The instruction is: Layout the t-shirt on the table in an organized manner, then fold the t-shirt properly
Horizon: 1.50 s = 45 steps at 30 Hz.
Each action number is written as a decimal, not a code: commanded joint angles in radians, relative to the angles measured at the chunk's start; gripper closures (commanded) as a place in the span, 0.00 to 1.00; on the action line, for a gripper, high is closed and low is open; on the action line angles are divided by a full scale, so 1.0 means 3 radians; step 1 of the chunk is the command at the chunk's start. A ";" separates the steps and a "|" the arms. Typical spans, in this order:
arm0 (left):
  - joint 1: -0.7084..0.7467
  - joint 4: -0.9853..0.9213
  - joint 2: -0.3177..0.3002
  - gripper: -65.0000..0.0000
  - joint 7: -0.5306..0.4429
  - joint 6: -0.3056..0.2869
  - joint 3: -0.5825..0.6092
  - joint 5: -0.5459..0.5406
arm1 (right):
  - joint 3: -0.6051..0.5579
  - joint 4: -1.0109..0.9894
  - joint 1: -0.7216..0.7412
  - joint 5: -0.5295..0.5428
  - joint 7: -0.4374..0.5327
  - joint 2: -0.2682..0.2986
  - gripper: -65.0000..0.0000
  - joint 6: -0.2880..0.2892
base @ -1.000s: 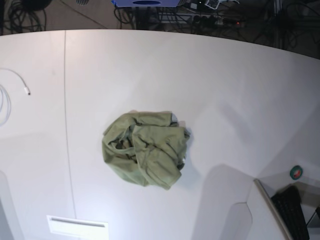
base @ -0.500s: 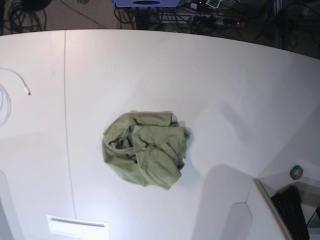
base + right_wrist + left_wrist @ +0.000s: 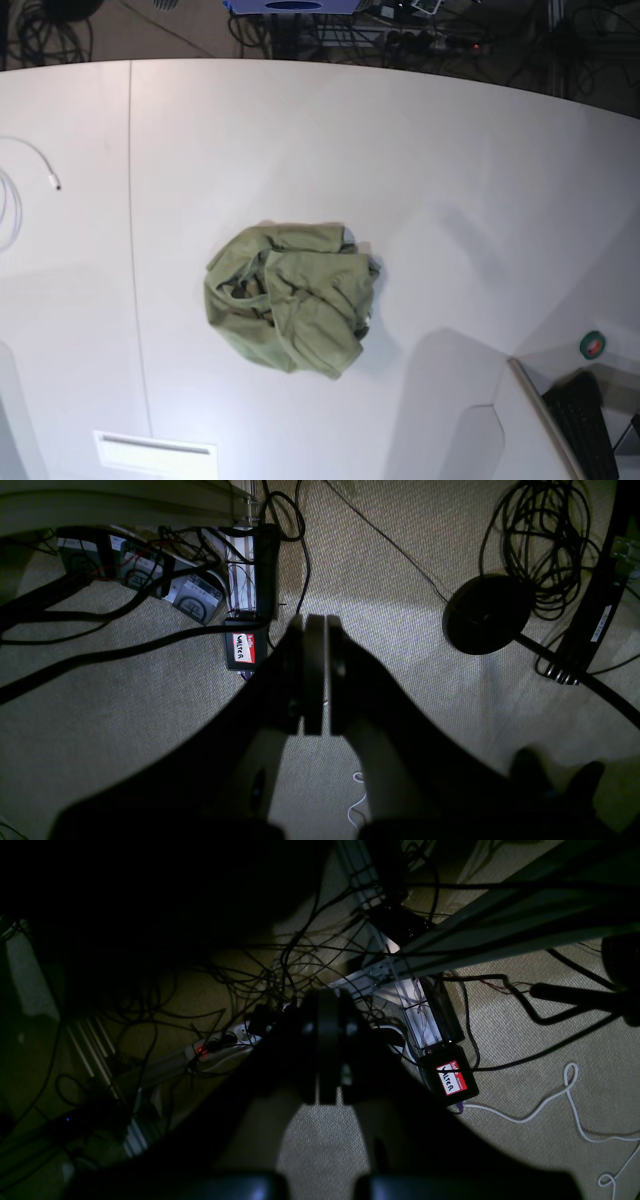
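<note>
Nothing has moved since the earlier frames: the t-shirt (image 3: 290, 305) lies as the same crumpled olive heap near the middle of the worktop (image 3: 450, 170), just right of its dark seam. By the look of it the task has barely begun; spreading flat and every fold remain. Both arms hang off the worktop over carpet and cables, left pincer (image 3: 327, 1050) and right pincer (image 3: 314, 675) each pressed together on nothing. A white cable (image 3: 30, 160) lies at nine o'clock, well apart; nothing blocks the shirt

We see beige carpet (image 3: 410, 630) strewn with black cables (image 3: 545, 535) in the upper right, and a red "Walter" name tag (image 3: 243, 648) left of centre.
</note>
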 commanded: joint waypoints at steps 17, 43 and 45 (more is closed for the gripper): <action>0.0031 -0.0006 -0.0005 1.00 -0.0068 0.0016 -0.0001 -0.0001 | -0.0003 0.0007 -0.0031 0.0008 0.0045 0.0007 1.00 -0.0001; 0.0026 -0.0006 -0.0005 1.00 -0.0068 0.0016 0.0009 -0.0001 | 0.0007 -0.0004 -0.0066 0.0008 0.0474 0.0007 1.00 -0.0001; 0.0026 -0.0006 -0.0005 1.00 -0.0068 0.0016 -0.0001 -0.0001 | 0.0007 -0.0004 -0.0061 0.0008 0.0474 0.0007 1.00 -0.0001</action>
